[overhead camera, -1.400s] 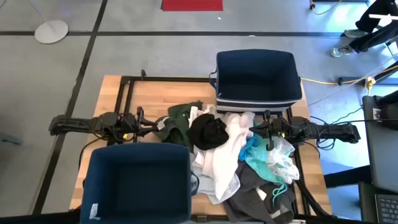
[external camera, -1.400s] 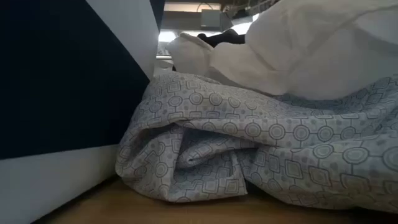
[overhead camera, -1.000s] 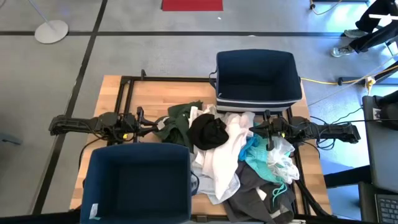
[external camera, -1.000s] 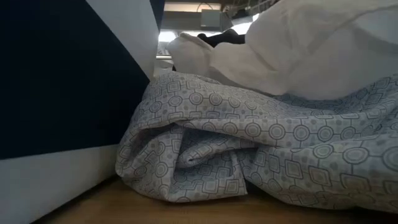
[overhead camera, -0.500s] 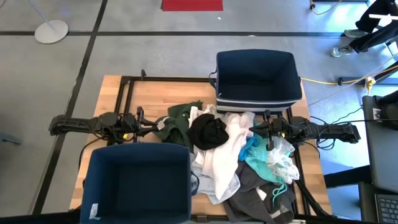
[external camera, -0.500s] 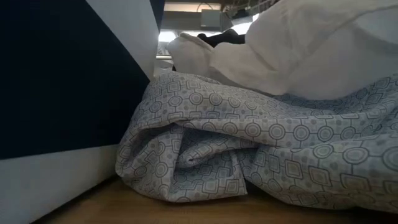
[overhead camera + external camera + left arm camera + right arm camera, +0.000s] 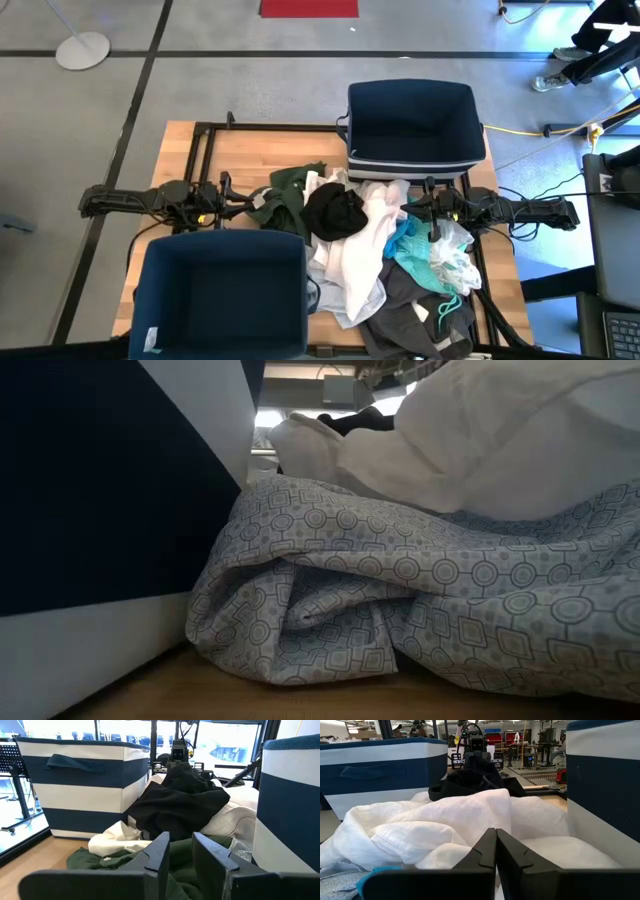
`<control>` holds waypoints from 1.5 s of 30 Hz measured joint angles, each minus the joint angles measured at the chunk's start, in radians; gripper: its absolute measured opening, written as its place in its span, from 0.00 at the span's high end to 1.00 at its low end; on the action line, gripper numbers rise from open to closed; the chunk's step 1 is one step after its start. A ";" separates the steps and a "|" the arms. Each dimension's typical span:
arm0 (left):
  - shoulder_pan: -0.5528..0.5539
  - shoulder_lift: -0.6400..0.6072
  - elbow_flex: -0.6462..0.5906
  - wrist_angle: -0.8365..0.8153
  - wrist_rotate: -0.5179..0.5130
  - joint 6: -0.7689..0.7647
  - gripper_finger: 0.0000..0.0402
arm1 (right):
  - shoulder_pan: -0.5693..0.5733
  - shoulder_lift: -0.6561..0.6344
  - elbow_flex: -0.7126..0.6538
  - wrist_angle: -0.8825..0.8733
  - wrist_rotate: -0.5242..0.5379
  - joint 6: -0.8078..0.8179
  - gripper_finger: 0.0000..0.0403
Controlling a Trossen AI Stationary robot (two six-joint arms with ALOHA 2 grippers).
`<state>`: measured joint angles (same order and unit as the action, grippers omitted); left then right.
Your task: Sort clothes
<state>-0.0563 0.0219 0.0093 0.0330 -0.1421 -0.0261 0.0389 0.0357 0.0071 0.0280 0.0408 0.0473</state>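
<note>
Sorting has not begun, by the look of it. The left end effector (image 7: pixel 232 205) waits with fingers slightly parted at the pile's olive edge, holding nothing. The clothes (image 7: pixel 355 250) lie heaped mid-surface between two bins. The near bin (image 7: pixel 220 295) and far bin (image 7: pixel 412 125) look empty. The right end effector (image 7: pixel 418 211), fingers together and holding nothing, rests at the white garment. Next: open and pinch one top piece.

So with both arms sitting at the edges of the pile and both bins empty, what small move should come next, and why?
Probably the left gripper should ease forward and down onto the dark olive green garment. Its fingers stand slightly apart, holding nothing, and that garment lies right in front of them at the pile's edge. The right gripper is shut and empty beside the white garment.
</note>
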 joint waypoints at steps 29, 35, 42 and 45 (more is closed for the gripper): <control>0.000 0.000 0.003 0.310 -0.030 -0.134 0.82 | 0.000 0.000 0.006 0.030 0.001 0.000 0.97; 0.000 0.002 0.037 0.318 -0.044 -0.127 0.82 | 0.000 0.000 0.007 0.047 0.001 0.000 0.97; 0.000 0.126 0.170 0.283 -0.074 -0.042 0.82 | 0.000 0.000 0.008 0.146 0.001 -0.016 0.97; 0.000 0.252 0.249 0.283 -0.083 0.004 0.82 | 0.000 0.000 0.008 0.214 0.000 -0.033 0.97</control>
<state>-0.0560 0.2737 0.2586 0.3155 -0.2253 -0.0223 0.0387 0.0357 0.0151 0.2417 0.0410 0.0139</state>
